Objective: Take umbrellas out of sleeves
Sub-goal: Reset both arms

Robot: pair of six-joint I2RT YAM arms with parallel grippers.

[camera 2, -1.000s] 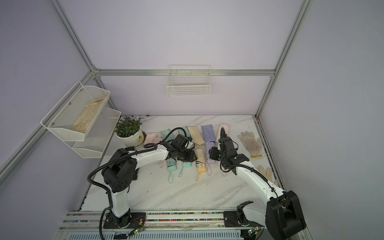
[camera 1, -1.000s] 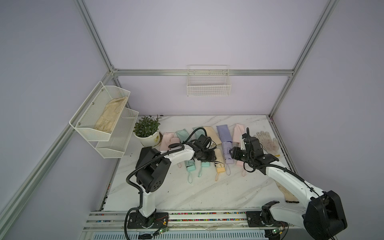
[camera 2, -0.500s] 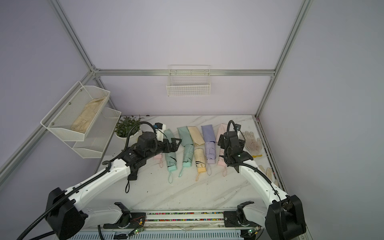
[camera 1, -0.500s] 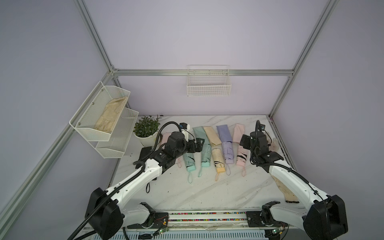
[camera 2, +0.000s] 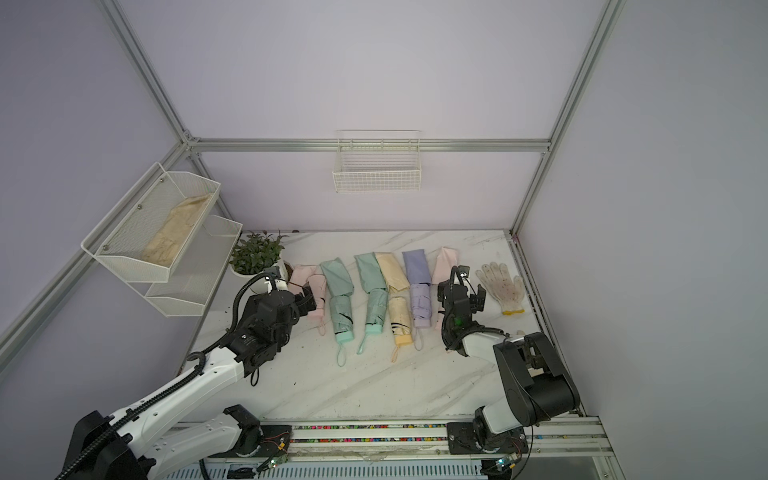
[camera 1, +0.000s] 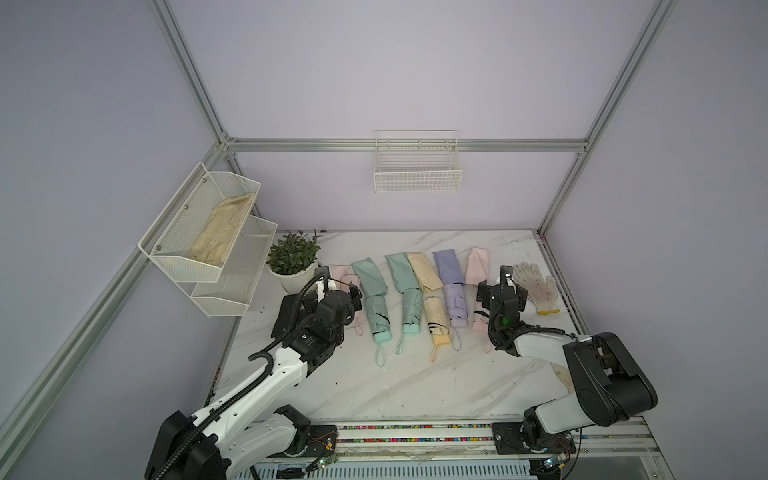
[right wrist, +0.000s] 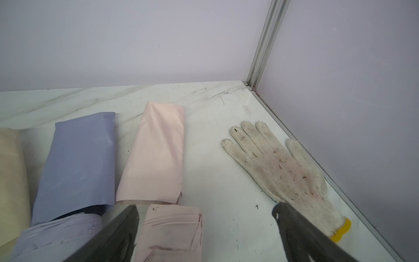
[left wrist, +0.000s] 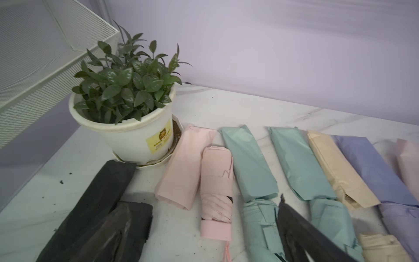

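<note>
- Pulled both arms back off the middle of the row compared with 1 second ago; still moving now near its 2 ends.
- Left gripper (left wrist: 201, 207): spread wide, holding nothing, hovering above the pink umbrella (left wrist: 216, 188), just beside its pink sleeve (left wrist: 183, 167).
- Same deal with the right gripper (right wrist: 206, 205): fingers wide apart, empty, over the table (camera 1: 415, 386) between the other pink umbrella (right wrist: 174, 231) and the white glove (right wrist: 283, 172).
- Reads like a let-go after a pull, so probably wrapping up, not starting a grab.
- Counting 7 umbrellas flat on the marble, each at or beside its own sleeve. Black umbrella (left wrist: 142, 222) by the black sleeve (left wrist: 106, 181) at the left end. Then pink, 2 mint umbrellas (camera 1: 376, 316) (camera 1: 411, 309), the yellow umbrella (camera 1: 436, 320), lavender, pink.
- Can't tell for the lavender umbrella (right wrist: 56, 233): tip free of the lavender sleeve (right wrist: 77, 158), or tucked inside the mouth. Same doubt on the mint pair.
- If free, likely nothing left but a check; if tucked, 1 more tug each.
</note>
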